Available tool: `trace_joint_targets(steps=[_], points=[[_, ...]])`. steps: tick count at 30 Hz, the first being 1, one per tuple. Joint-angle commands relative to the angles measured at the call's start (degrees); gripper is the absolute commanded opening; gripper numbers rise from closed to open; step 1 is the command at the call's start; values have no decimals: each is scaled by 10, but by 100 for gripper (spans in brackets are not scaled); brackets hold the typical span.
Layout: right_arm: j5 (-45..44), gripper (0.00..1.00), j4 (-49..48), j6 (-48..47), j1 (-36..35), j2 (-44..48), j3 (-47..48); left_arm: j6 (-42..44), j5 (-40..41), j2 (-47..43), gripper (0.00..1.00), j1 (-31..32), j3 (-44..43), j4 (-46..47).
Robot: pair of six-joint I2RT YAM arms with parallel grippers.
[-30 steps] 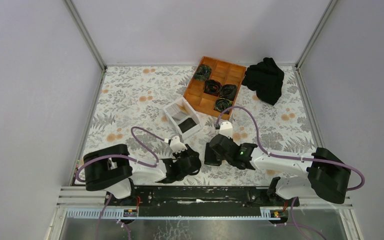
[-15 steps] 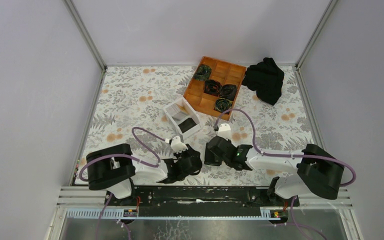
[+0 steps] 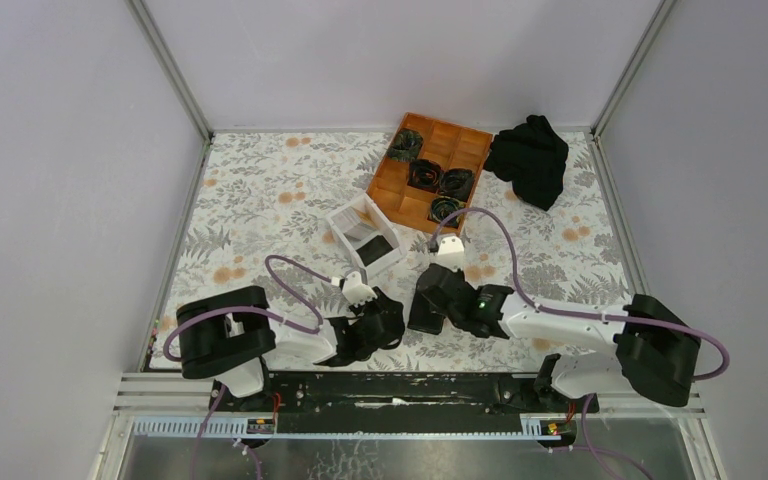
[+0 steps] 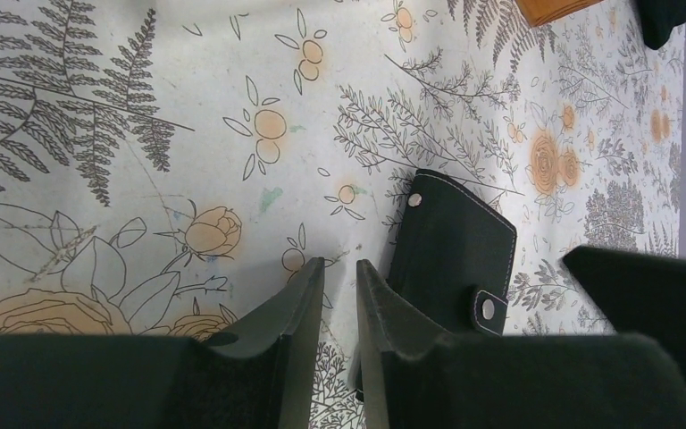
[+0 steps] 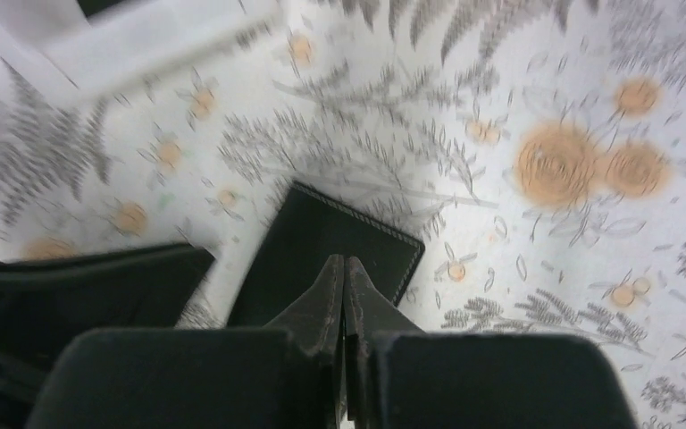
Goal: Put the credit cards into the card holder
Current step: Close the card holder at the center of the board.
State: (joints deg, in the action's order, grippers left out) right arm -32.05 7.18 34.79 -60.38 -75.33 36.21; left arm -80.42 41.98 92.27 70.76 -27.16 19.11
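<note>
card holder (image 4: 454, 246): folded flat on the floral table (image 4: 143, 89), between the arms
right gripper (image 5: 344, 264): clenched, empty; tips right over its far part; the nearer arm
left gripper (image 4: 339, 264): slightly parted, empty; just beside its left side
credit cards: none in view; right wrist view blurred

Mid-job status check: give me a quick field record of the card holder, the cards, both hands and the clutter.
card holder: flat on the tablecloth, between the hands
credit cards: none visible in any view
left hand: narrowly open, empty, beside the card holder's edge
right hand: shut, tips over the card holder; contact unclear
clutter: white box, orange tray, black cloth, all farther back
</note>
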Motion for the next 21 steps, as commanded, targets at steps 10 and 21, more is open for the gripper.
trace_joint_targets(steps=[10, 21], points=[[-71, 0, 49, -47, -4, 58, 79, 17, -52, 17, 29, 3, 33, -132], [-3, 0, -17, 65, -31, 13, -51, 16, -57, 34, 29, 3, 34, -118]])
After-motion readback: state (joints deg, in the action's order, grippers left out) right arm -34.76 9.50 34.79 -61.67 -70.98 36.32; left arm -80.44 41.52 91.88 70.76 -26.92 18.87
